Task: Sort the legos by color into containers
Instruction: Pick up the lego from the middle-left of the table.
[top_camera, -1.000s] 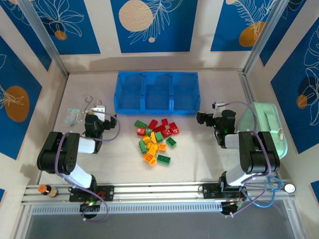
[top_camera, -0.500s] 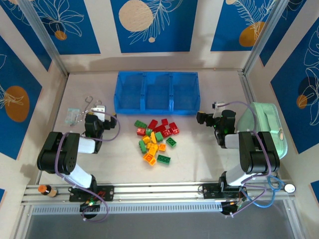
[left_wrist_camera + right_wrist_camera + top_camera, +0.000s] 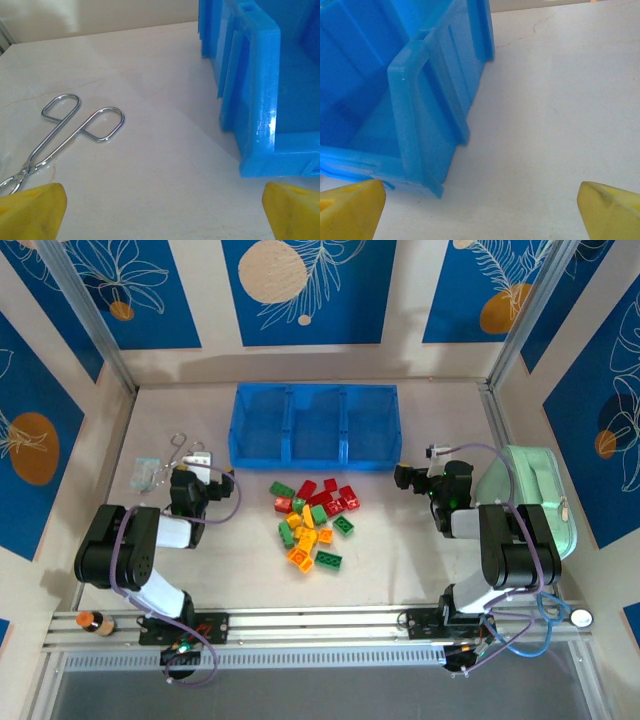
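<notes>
The print on the small clear packet (image 3: 148, 472) at the left of the table was too small to read from above. The table (image 3: 400, 560) was a pale cream surface with faint veins like marble, seen plainly in the left wrist view (image 3: 150, 75). It was boxed in by cream walls hung with blue panels (image 3: 310, 290) bearing white leaf drawings and orange or pale discs, with metal posts in the far corners. An aluminium rail (image 3: 320, 622) ran along the near edge. The legos (image 3: 312, 520) lay in a loose heap of red, green and yellow-orange near the middle of the table, just in front of the blue tray (image 3: 300, 462), whose three containers stood side by side towards the far wall. The left gripper (image 3: 200, 465) rested low near the tray's left end, its jaws spread wide and holding nothing, its yellow fingertips (image 3: 32, 212) apart at the bottom corners of its own view. Metal scissors (image 3: 65, 135) lay just ahead of it. The right gripper (image 3: 415, 475) sat near the tray's right end, likewise spread wide and empty, its fingertips (image 3: 350, 207) far apart. A mint-green case (image 3: 535, 495) lay along the right wall.
</notes>
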You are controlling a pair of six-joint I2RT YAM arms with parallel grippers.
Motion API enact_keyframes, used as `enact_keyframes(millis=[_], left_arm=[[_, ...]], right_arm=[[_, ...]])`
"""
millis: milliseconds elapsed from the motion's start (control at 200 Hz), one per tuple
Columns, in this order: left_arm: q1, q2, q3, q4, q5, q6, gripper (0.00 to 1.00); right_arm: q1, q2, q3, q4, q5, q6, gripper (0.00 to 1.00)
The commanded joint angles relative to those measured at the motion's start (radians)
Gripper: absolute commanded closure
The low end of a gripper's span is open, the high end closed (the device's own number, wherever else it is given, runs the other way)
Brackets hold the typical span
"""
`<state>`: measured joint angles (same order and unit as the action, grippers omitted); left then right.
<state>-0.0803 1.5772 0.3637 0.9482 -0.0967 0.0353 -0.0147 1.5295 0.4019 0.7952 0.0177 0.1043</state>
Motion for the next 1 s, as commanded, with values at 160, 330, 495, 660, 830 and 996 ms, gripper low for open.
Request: enact_keyframes(millis=[160,330,495,660,830,996], left_arm=[[0.011,-0.012,0.015,-0.018,0.029,0.011,0.0],[0.007,-0.015,0.008,-0.003,0.005,0.013,0.0],[-0.074,-0.226,0.077,-0.294,-0.216,0.029,0.0],[-0.084,-0.379,0.265,-0.703,-0.252,-0.199,0.0],[-0.099,-0.449,0.363,-0.928,-0.019,-0.362,0.0],[-0.174,-0.47,0.417,-1.123,-0.031,-0.396,0.0]], right_arm=[[-0.004,-0.006,0.019,0.007,-0.013,-0.008,0.01],[0.002,-0.008,0.02,0.006,0.01,-0.008,0.01],[0.01,-0.234,0.157,-0.405,0.035,0.03,0.01],[0.059,-0.489,0.227,-0.498,-0.08,0.004,0.01],[0.008,-0.621,0.174,-0.746,0.042,0.503,0.01],[0.094,-0.583,0.277,-1.014,0.058,0.471,0.01]])
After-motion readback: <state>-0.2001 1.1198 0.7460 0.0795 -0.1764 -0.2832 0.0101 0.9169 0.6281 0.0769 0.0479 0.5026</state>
